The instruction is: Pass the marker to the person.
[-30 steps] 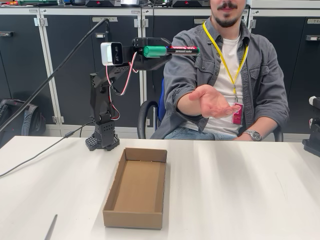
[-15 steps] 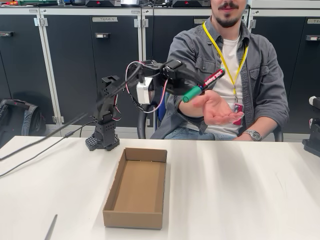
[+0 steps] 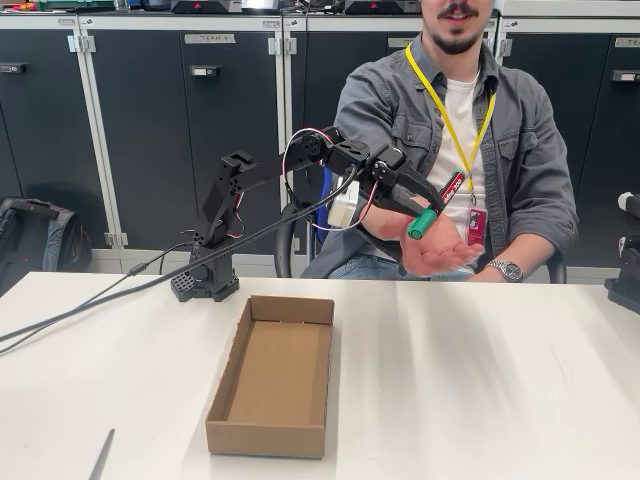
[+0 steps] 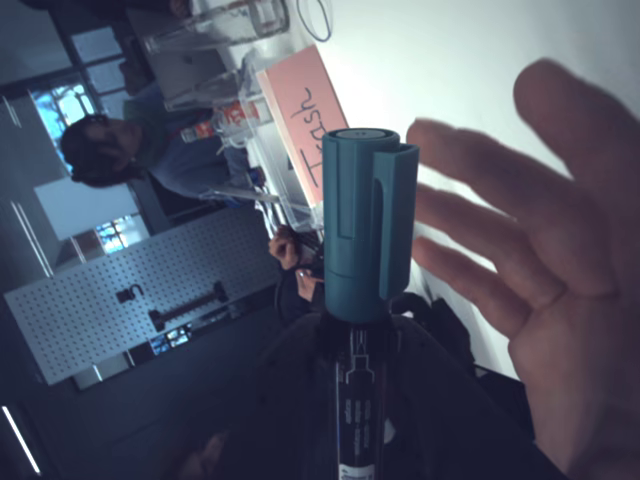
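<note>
My gripper [image 3: 418, 203] was clamped on the marker [image 3: 437, 205], holding it by the black barrel with the green cap tilted down toward the person's open hand [image 3: 440, 250]. That palm lay just below and ahead of my fingertips, cupped upward, and the cap seemed to hang just above it, perhaps touching; I could not tell which. From my wrist, the marker [image 4: 362, 300] ran straight out in front of me, with the hand [image 4: 540, 270] spread to its right. To do this step well, I judged I should lower the cap until it rested in the palm, wait for the fingers to close, and only then ease my jaws apart, so the pen would not roll off. Beneath my reach, the cardboard tray [image 3: 272, 375] sat on the white table [image 3: 480, 380], well below the handover. Nothing stood between marker and palm.
</note>
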### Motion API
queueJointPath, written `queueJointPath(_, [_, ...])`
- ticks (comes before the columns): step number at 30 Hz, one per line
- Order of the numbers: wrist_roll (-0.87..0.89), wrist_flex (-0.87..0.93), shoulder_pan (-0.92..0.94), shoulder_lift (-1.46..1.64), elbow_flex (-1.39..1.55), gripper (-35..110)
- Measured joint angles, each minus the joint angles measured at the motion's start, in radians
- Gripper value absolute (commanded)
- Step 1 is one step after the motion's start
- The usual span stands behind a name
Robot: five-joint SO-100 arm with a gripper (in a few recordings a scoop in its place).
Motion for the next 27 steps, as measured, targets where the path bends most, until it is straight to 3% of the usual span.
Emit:
queueJointPath(9, [-0.12,0.091,-0.054,-0.035,0.0,-5])
queueJointPath(27, [-0.198,0.167,-0.055,-0.04,0.011,-3])
